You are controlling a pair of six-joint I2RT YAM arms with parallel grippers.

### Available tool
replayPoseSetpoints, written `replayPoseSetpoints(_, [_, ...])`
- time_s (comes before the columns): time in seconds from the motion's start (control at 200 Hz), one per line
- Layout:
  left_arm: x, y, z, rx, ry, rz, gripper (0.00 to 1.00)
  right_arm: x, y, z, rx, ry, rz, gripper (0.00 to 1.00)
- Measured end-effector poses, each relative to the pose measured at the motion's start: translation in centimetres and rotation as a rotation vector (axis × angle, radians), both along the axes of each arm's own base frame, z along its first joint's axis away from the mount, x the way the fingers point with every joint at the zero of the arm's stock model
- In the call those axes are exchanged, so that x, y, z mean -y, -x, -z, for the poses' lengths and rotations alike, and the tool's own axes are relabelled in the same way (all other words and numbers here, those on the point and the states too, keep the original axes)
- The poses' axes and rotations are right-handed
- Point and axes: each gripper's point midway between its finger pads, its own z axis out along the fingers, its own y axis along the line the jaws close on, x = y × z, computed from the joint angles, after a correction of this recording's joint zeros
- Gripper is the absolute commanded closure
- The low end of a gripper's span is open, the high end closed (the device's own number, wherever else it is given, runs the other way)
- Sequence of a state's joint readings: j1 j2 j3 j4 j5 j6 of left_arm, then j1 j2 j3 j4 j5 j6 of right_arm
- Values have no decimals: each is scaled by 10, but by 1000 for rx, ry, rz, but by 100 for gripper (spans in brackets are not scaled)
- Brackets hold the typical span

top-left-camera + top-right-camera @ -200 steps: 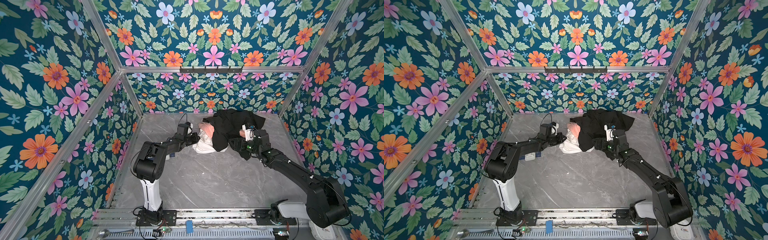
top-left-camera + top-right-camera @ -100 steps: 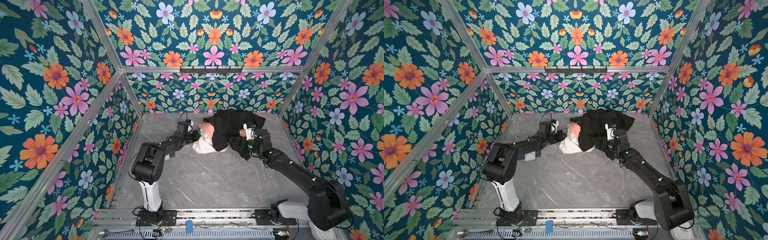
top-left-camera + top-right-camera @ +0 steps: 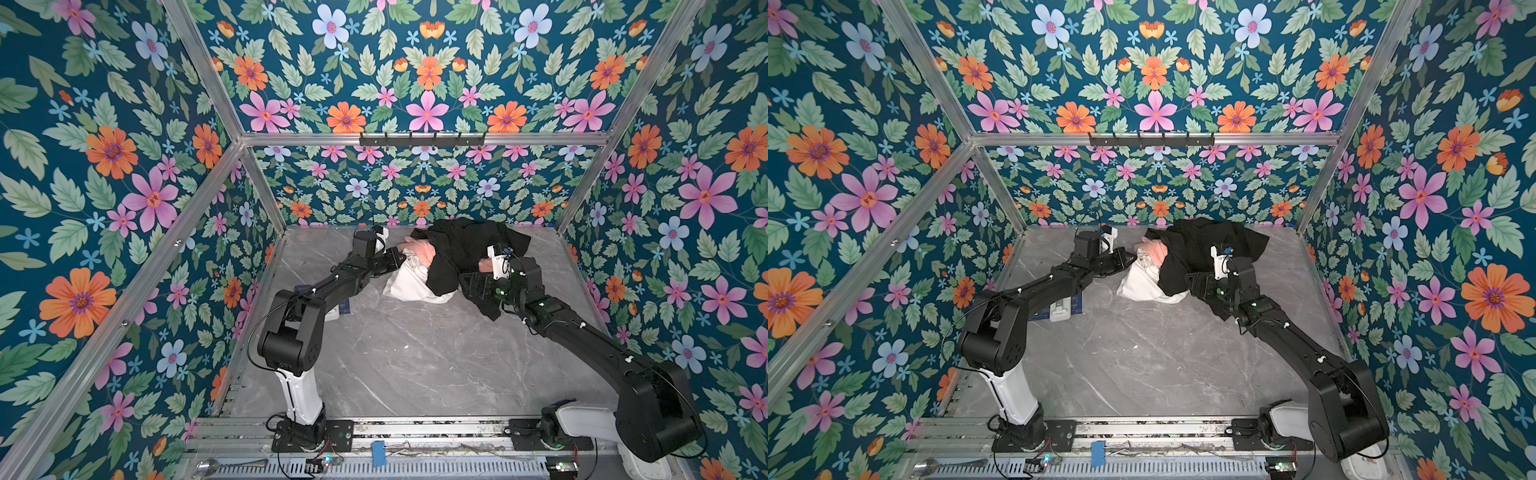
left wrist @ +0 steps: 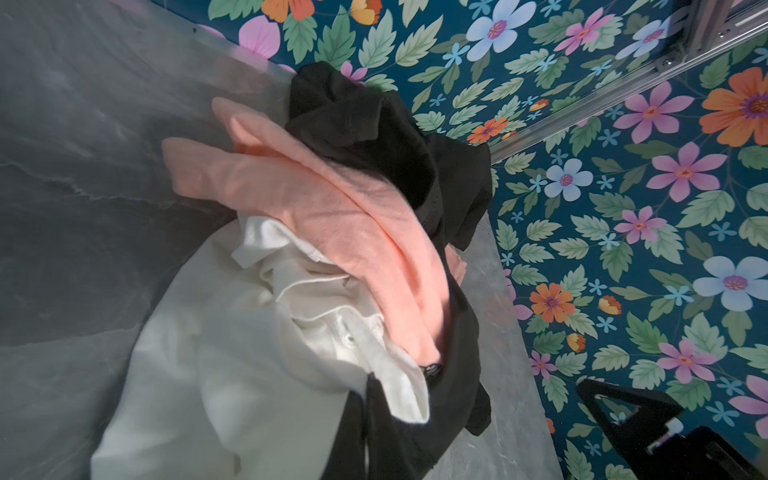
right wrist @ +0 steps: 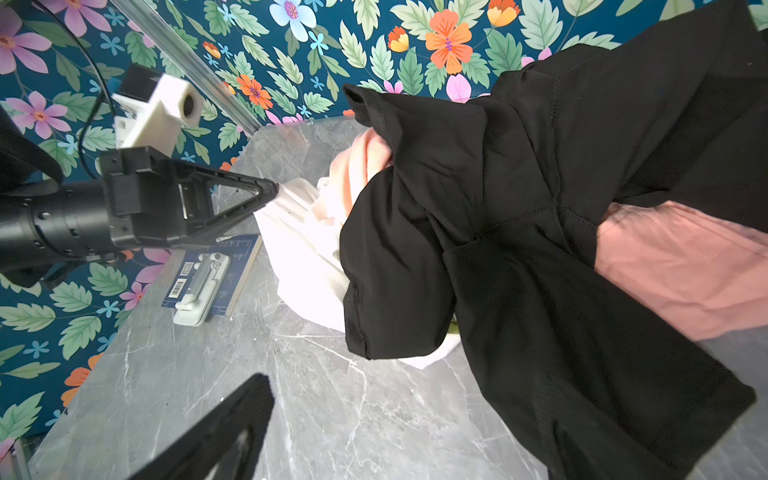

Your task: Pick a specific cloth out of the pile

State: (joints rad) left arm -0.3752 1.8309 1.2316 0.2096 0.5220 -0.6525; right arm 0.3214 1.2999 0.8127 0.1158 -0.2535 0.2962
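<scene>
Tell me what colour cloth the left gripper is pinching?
Plain white: the cloth, pinched by the left gripper, shows best in the right wrist view.

— What colours do I have in the pile (image 3: pixel 446 266)?

— I read the cloth (image 3: pixel 409 284) as plain white, the garment (image 3: pixel 461 249) as solid black, the shirt (image 3: pixel 422 255) as peach-pink.

— And the table (image 3: pixel 415 357)?

— Grey marble with pale veins. My feeds show walls (image 3: pixel 415 104) in dark teal, covered with green leaves and pink, orange and pale-blue flowers. The booklet (image 5: pixel 237 262) is navy; the arms (image 3: pixel 582 336) are black with white base links.
</scene>
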Motion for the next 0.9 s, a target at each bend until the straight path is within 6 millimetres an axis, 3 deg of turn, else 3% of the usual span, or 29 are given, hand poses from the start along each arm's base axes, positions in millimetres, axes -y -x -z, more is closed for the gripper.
replayPoseSetpoints(0.455, [25, -2, -48, 55, 64, 68, 100, 3, 2, -2, 2, -7, 20, 1])
replayPoseSetpoints(0.9, [45, 1, -69, 88, 69, 123, 100, 10, 5, 3, -4, -1, 55, 1])
